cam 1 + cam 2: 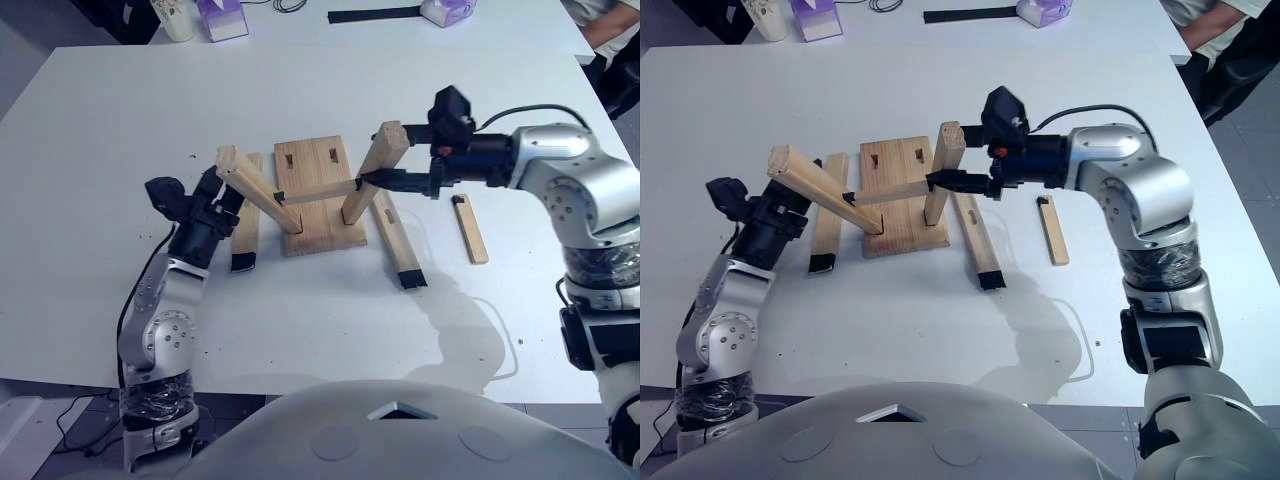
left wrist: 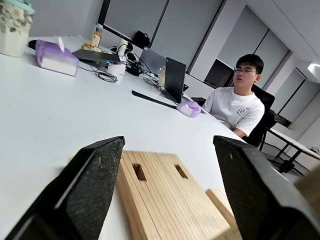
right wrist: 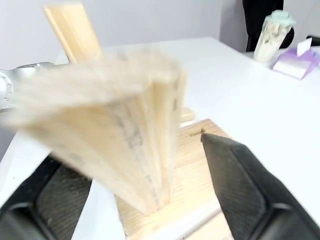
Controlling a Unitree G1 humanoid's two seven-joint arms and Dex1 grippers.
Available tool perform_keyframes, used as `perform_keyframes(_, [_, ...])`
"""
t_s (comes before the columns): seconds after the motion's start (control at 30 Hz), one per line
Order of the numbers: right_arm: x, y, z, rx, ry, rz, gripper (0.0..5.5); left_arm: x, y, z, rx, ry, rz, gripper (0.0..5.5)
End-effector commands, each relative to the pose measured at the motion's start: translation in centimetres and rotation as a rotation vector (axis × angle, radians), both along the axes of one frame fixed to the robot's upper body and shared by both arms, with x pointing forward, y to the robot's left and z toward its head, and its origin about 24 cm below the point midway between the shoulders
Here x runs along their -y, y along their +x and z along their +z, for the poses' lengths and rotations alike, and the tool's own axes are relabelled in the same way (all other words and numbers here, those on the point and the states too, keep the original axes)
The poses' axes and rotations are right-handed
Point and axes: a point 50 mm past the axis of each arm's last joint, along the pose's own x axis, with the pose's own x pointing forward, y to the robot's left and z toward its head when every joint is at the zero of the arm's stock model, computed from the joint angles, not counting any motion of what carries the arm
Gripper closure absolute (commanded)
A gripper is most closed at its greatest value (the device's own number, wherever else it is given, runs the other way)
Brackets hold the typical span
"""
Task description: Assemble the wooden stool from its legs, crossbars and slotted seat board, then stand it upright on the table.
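Left gripper point(image 2: 169, 146): jaws spread wide, nothing between the pads point(image 2: 92, 185). The gap looks along the seat board point(image 1: 322, 160). The gripper sits just beside the raised end of the left leg point(image 1: 250, 183), on the side toward the tabletop's left edge. Whether it touches the wood is unclear.

Right gripper point(image 1: 380, 181): jaws spread, straddling the upper part of the right leg point(image 1: 378, 165). In the right wrist view a gap shows between one pad point(image 3: 240, 195) and the wood, so it is around the leg, not pinching it.

The seat board lies flat near the middle of the table point(image 1: 100, 150), slots facing up. Both legs have their lower ends on it. The left leg tilts steeply toward the left edge, and the right leg is nearer upright, leaning slightly toward the right edge. A joining crossbar point(image 1: 318, 190) spans between them, above the board. Whether the ends are seated in the slots cannot be told.

A loose leg point(image 1: 245, 232) lies flat just beside the board's left side, its black-capped end toward the near edge. A second loose leg point(image 1: 398, 245) lies flat by the board's right side, angled, cap also toward the near edge. A loose crossbar point(image 1: 470, 232) lies farther toward the right edge, apart from the rest.

Along the far edge are a purple tissue box point(image 1: 222, 16), a black strip point(image 1: 373, 14) and another tissue box point(image 1: 447, 11).
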Motion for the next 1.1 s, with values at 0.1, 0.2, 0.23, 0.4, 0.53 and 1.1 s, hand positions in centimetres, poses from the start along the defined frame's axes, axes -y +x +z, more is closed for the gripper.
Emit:
perform_keyframes(0.1, [2.6, -0.1, 4.8, 0.121, 0.198, 0.008, 1.85, -3.2, 0.4, 6.1, 0.207, 0.001, 0.075, 2.2])
perform_keyframes(0.2, [2.5, -0.2, 8.7, 0.18, 0.436, 0.045, 1.85, -2.3, -0.3, 12.8, 0.44, -0.021, 0.04, 2.2])
perform_keyframes(0.23, [2.2, -0.2, 9.5, 0.177, 0.507, 0.07, 1.85, -0.9, -0.7, 14.7, 0.502, -0.008, -0.015, 2.2])
perform_keyframes(0.4, [-0.5, 0.1, 9.6, 0.186, 0.62, -0.02, 1.85, 5.5, -0.2, 17.9, 0.54, 0.064, -0.268, 2.2])
perform_keyframes(0.53, [-2.1, -0.1, 8.9, 0.143, 0.661, -0.042, 1.85, 6.4, -0.2, 17.9, 0.502, 0.09, -0.297, 2.2])
perform_keyframes(1.1, [-4.7, 0.2, -1.7, -0.091, 0.237, -0.183, 1.85, 6.0, 0.2, 4.8, -0.075, 0.396, -0.309, 2.2])
